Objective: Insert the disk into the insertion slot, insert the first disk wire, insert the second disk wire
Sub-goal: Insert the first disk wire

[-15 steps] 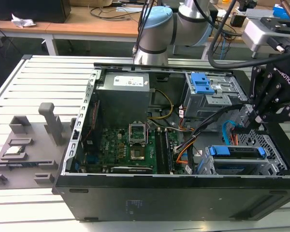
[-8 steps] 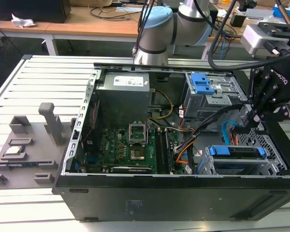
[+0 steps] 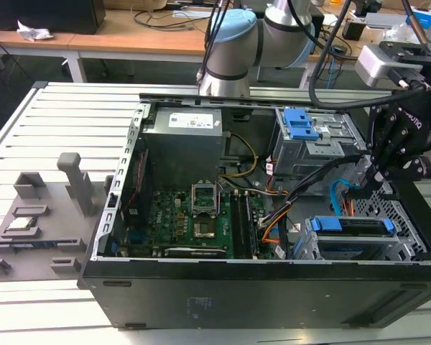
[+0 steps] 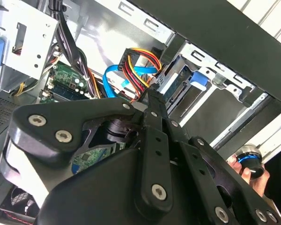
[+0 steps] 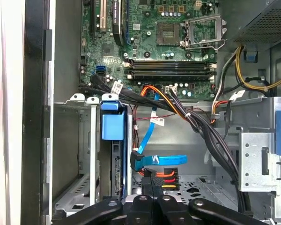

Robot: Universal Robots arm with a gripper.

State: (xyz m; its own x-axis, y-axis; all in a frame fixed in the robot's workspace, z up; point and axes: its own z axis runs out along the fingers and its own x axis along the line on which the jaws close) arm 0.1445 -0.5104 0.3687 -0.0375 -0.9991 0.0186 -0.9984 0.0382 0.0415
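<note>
First wrist view has the disk seated on edge in the insertion slot, inside the open computer case. The gripper is pinched closed on a coloured-wire plug just beside the disk. I judge a wire step is underway, which needs the plug squared to the disk's socket.

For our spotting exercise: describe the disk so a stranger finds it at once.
Find the open black computer case. Toward the exterior view's right sits the perforated silver insertion slot; the disk lies inside, edged in bright blue. The grey bay beyond has only a blue latch.
</note>
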